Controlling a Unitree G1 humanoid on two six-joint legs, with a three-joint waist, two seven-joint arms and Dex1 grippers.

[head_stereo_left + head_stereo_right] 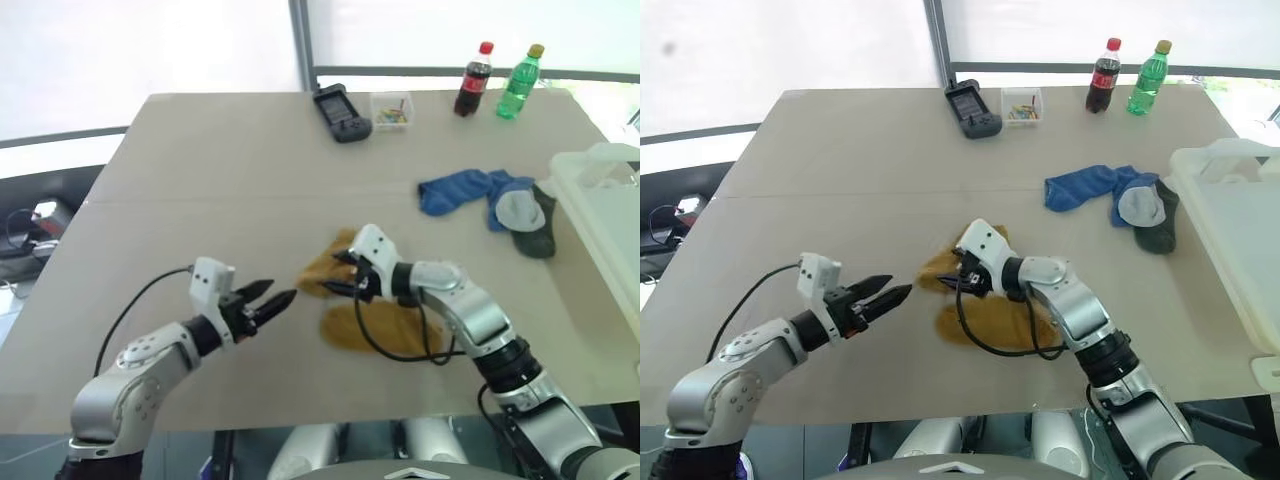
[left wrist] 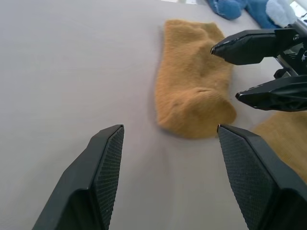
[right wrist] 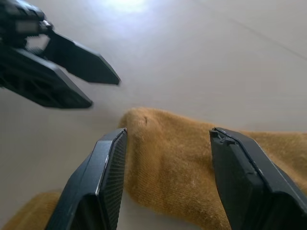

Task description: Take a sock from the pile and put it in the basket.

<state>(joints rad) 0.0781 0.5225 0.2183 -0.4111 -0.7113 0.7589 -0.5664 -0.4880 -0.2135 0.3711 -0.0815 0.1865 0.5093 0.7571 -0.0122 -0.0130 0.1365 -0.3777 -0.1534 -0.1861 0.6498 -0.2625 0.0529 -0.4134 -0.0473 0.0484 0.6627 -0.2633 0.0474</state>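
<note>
The pile is spread over the table: two mustard-yellow socks, one [image 1: 318, 270] nearer the middle and one [image 1: 385, 328] closer to me, with a blue sock [image 1: 458, 190] and a dark grey sock with a light patch [image 1: 528, 218] further right. My right gripper [image 1: 343, 274] is open and points left, its fingers straddling the end of the first mustard sock [image 3: 168, 167] without pinching it. My left gripper [image 1: 281, 291] is open, just left of that sock and facing it [image 2: 192, 96], with nothing between its fingers. The whitish basket [image 1: 612, 205] stands at the table's right edge.
At the table's far edge stand a cola bottle [image 1: 474, 80], a green bottle [image 1: 518, 82], a small clear box of coloured bits [image 1: 391, 110] and a black handheld device [image 1: 342, 112]. A black cable from my right wrist loops over the near mustard sock.
</note>
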